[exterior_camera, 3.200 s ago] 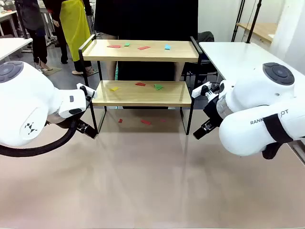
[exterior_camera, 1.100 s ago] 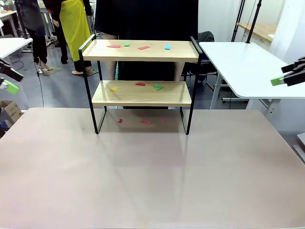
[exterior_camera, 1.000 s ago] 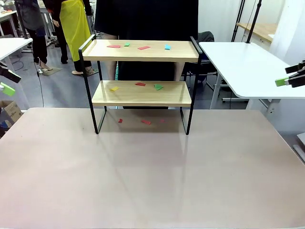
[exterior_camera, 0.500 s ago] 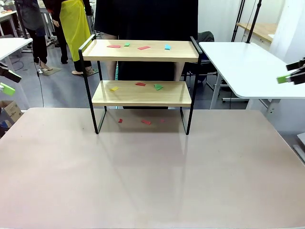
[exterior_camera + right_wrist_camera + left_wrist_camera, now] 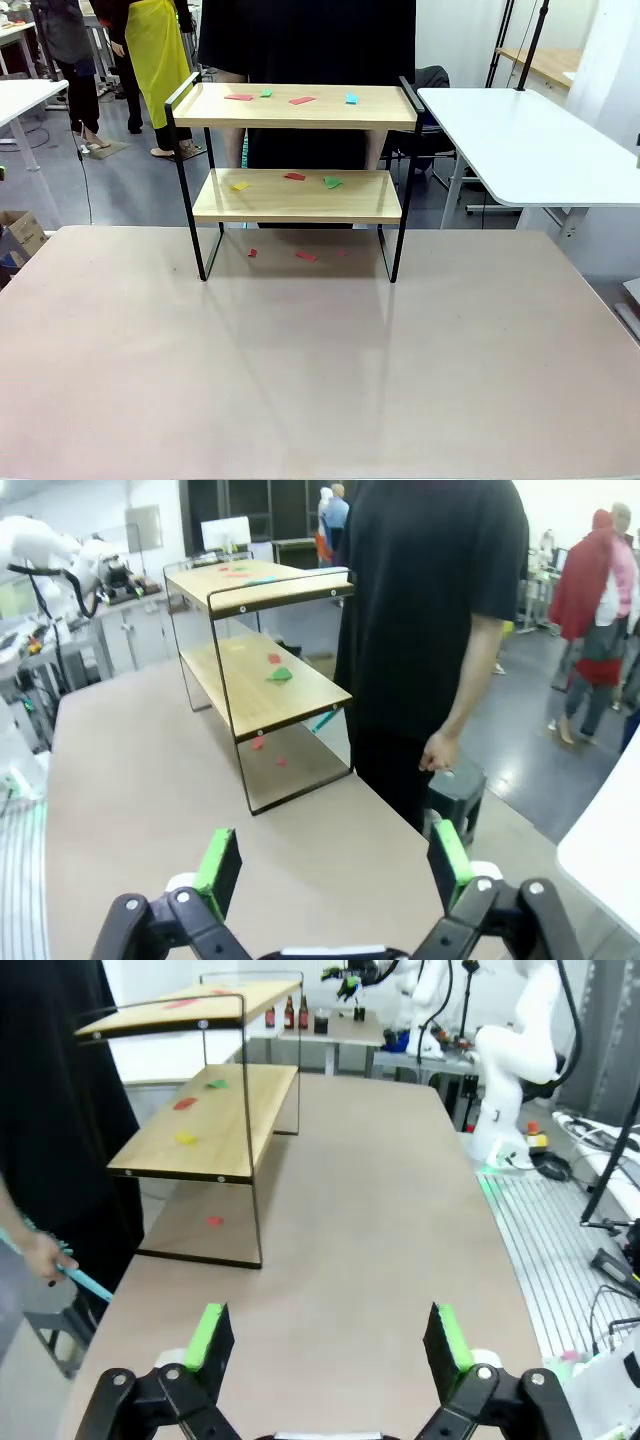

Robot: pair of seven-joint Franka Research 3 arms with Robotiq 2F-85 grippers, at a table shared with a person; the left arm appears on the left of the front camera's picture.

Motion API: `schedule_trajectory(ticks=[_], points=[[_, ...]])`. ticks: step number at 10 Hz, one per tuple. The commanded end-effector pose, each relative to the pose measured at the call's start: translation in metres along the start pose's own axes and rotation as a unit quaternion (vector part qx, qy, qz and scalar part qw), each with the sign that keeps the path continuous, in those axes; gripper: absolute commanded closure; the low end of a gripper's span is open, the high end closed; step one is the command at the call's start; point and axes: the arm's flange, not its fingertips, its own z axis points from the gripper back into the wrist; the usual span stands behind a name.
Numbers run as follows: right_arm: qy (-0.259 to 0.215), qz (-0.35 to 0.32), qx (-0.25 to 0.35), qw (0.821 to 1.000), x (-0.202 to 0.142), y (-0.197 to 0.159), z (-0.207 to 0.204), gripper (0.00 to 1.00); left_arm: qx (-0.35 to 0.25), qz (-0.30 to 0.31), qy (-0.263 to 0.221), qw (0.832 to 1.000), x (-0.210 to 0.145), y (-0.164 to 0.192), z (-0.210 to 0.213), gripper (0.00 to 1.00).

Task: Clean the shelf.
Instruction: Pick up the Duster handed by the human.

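Left gripper (image 5: 328, 1345): released, jaws spread wide, the green pads (image 5: 210, 1332) facing each other with nothing between them, hanging above the table's short end.
Right gripper (image 5: 333, 868): released too, jaws wide, nothing held, above the opposite end.
Surface: a pale pinkish-beige table (image 5: 320, 380), smooth and matte with a faint sheen, bare across the near part.
Shelf (image 5: 297, 165): upright at twelve o'clock on the far part of the table in the front view; at eleven o'clock from either wrist.
Build: two flat rectangular boards of light wood, one above the other, in a thin black metal frame on four slim legs.
In the way: black frame bars close each short end, the sides my grippers face; the long near side is open.
Top board: small flat scraps, among them a red scrap (image 5: 239, 97) and a blue scrap (image 5: 351, 98).
Lower board: a yellow scrap (image 5: 239, 185), a red one beside it, a green scrap (image 5: 331, 182).
Under the shelf: red bits (image 5: 305, 256) lying on the table.
Person (image 5: 300, 40): in dark clothes, standing close behind the shelf at twelve o'clock; one hand (image 5: 438, 752) hangs loose, the other hand (image 5: 45, 1255) grips a thin light-blue stick (image 5: 88, 1282).
Room: a white table (image 5: 520, 140) at two o'clock, grey floor, other people at eleven o'clock.
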Motion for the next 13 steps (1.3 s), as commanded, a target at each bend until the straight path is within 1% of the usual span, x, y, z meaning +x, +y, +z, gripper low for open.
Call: schedule_trajectory(ticks=[1, 2, 5, 7, 10, 13], points=[[-0.018, -0.02, 0.005, 1.0, -0.029, -0.05, -0.003, 0.0, 0.009, -0.014, -0.038, 0.999, -0.002, 0.029, 0.018, 0.0], [-0.043, -0.016, 0.004, 0.999, -0.038, -0.056, -0.003, 0.0, 0.015, -0.016, -0.054, 0.998, -0.012, 0.037, 0.021, 0.0], [-0.076, -0.03, -0.003, 0.997, -0.061, -0.07, -0.011, 0.0, 0.004, -0.016, -0.073, 0.997, -0.036, 0.06, 0.022, 0.0], [-0.082, -0.037, -0.007, 0.996, -0.07, -0.071, -0.014, 0.0, -0.002, -0.016, -0.079, 0.997, -0.045, 0.064, 0.016, 0.0], [-0.085, -0.035, -0.011, 0.996, -0.069, -0.072, -0.017, 0.0, 0.003, -0.015, -0.079, 0.997, -0.053, 0.07, 0.01, 0.0], [-0.083, -0.044, -0.012, 0.996, -0.075, -0.076, -0.02, 0.0, 0.006, -0.023, -0.069, 0.997, -0.059, 0.076, 0.004, 0.0]])
